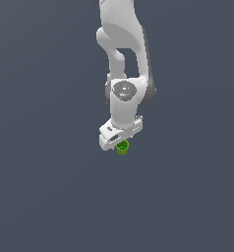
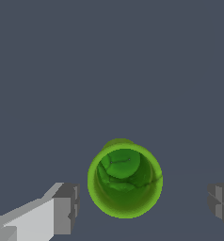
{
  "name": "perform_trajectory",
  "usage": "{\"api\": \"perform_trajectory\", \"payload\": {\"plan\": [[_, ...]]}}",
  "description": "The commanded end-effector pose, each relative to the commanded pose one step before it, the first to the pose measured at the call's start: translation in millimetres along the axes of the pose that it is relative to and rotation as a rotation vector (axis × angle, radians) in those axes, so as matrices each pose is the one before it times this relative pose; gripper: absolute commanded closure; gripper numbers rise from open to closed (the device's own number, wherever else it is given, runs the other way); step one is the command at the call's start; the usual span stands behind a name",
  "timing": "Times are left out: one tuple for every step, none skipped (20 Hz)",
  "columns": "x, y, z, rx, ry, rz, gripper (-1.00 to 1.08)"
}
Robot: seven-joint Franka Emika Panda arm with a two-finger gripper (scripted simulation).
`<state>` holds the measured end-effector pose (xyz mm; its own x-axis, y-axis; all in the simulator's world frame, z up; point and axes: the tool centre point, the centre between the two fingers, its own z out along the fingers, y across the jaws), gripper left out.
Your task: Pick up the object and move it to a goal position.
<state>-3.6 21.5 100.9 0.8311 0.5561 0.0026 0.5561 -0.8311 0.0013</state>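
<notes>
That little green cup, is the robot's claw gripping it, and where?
No. The green cup sits between the open gripper's fingers, with gaps on both sides; nothing is held.

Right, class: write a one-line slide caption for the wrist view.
Wrist view: open fingers flank, without touching, the hollow green cup on a plain grey floor.
</notes>
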Motion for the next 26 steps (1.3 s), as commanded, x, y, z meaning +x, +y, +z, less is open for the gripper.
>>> {"api": "perform_trajectory", "payload": {"plan": [[-0.24, -2.04, 3.89, 0.00039, -0.0011, -0.03788, -0.92], [-0.07, -0.63, 1.16, 0.00024, -0.0004, -0.01063, -0.92], [-0.05, -0.53, 0.98, 0.00021, -0.00033, -0.009, -0.92], [-0.04, -0.43, 0.8, 0.00018, -0.00026, -0.00735, -0.92], [-0.03, -0.34, 0.62, 0.00014, -0.0002, -0.00573, -0.92], [-0.02, -0.24, 0.44, 0.0001, -0.00014, -0.00408, -0.92], [0.0, -0.16, 0.27, 0.00006, -0.00008, -0.00249, -0.92], [0.01, -0.06, 0.09, 0.00002, -0.00003, -0.00084, -0.92], [-0.07, 0.21, -0.35, 0.00016, -0.00015, 0.00521, -0.92], [-0.02, 0.01, 0.38, 0.0, 0.0, 0.0, -0.92], [-0.07, 0.04, 1.15, 0.0, 0.0, 0.0, -0.92], [0.06, -0.18, 1.9, -0.00001, 0.00001, -0.00049, -0.92], [-0.16, 0.09, 2.66, 0.0, 0.0, 0.0, -0.92], [-0.04, -0.14, 3.4, 0.0, 0.00001, -0.00049, -0.92], [-0.1, -0.12, 4.14, 0.0, 0.00001, -0.00049, -0.92], [-0.09, -0.21, 4.85, 0.0, 0.00002, -0.00069, -0.92], [-0.14, -0.2, 5.55, 0.0, 0.00002, -0.00069, -0.92], [-0.16, -0.18, 5.88, 0.0, 0.00002, -0.00069, -0.92], [-0.16, -0.09, 5.19, 0.0, 0.00002, -0.00049, -0.92], [-0.06, -0.08, 4.42, -0.00001, 0.00001, -0.00049, -0.92], [0.05, -0.06, 3.66, -0.00002, 0.00001, -0.00049, -0.92], [0.0, 0.21, 2.9, 0.0, 0.0, 0.0, -0.92], [0.12, 0.23, 2.12, 0.0, 0.0, 0.0, -0.92], [0.38, 0.0, 1.33, -0.00014, -0.00002, -0.00047, -0.92], [0.23, 0.2, 0.7, 0.0, 0.0, 0.0, -0.92], [0.1, 0.08, 0.19, 0.0, 0.0, 0.0, -0.92]]}}
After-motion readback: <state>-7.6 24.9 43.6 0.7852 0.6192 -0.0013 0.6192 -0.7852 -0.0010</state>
